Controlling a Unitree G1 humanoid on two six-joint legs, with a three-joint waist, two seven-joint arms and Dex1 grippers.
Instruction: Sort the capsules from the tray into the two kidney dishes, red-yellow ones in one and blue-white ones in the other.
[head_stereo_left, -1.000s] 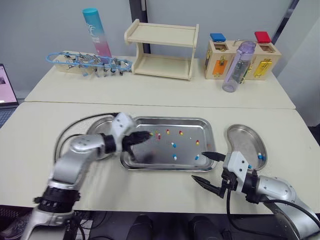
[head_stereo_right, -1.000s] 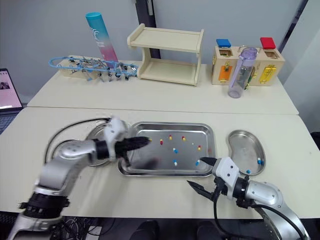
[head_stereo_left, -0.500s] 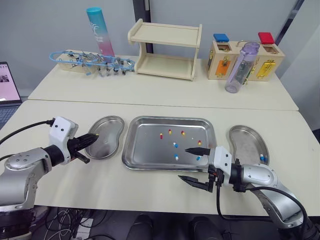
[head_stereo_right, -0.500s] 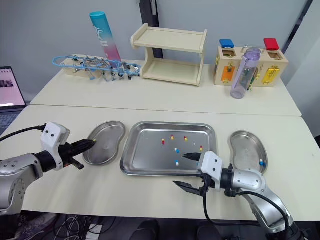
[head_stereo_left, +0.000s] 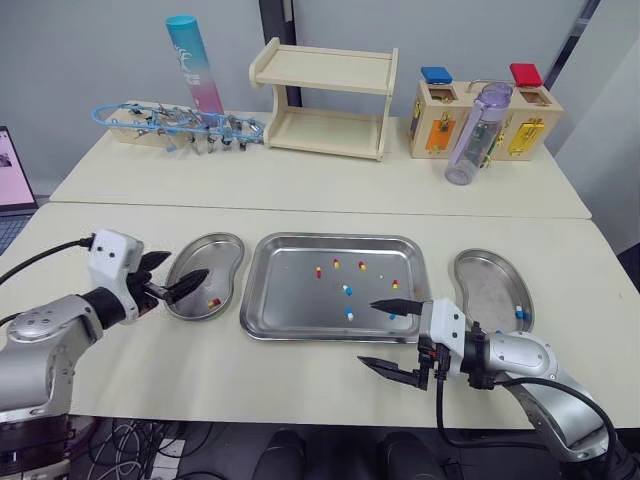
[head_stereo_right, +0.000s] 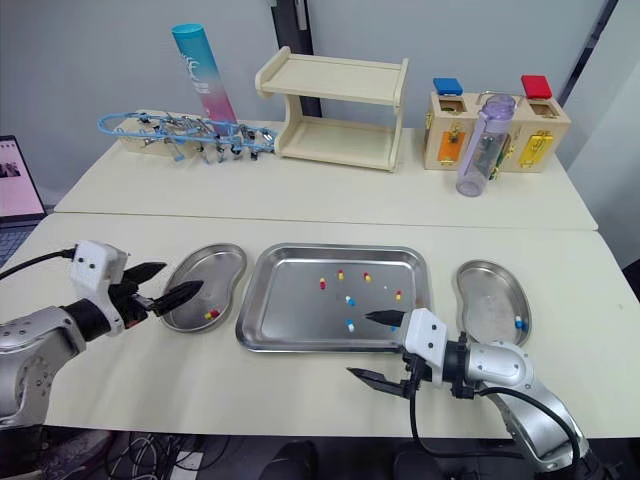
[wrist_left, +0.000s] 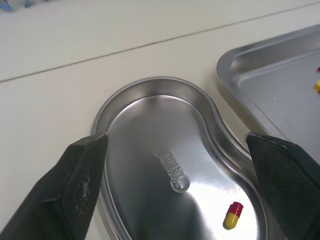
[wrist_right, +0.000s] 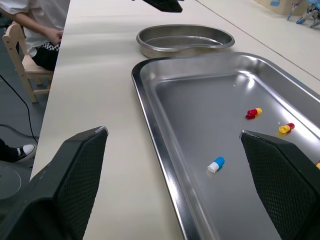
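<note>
The right hand (head_stereo_left: 370, 334) hangs spread wide and empty at the near rim of the rectangular steel tray (head_stereo_left: 290, 295). I'd guess it's after the blue-white capsule (head_stereo_left: 349, 314) on the tray floor, just left of it. Both fingers (head_stereo_left: 398, 304) should clear the rim, then close softly across the capsule's short width, as it could roll. It lies flat, long axis slanting, blue end away from the hand. The left hand (head_stereo_left: 178, 272), also wide and empty, hovers over the left steel kidney dish (head_stereo_left: 215, 241), where a red-yellow capsule (head_stereo_left: 213, 302) lies.
</note>
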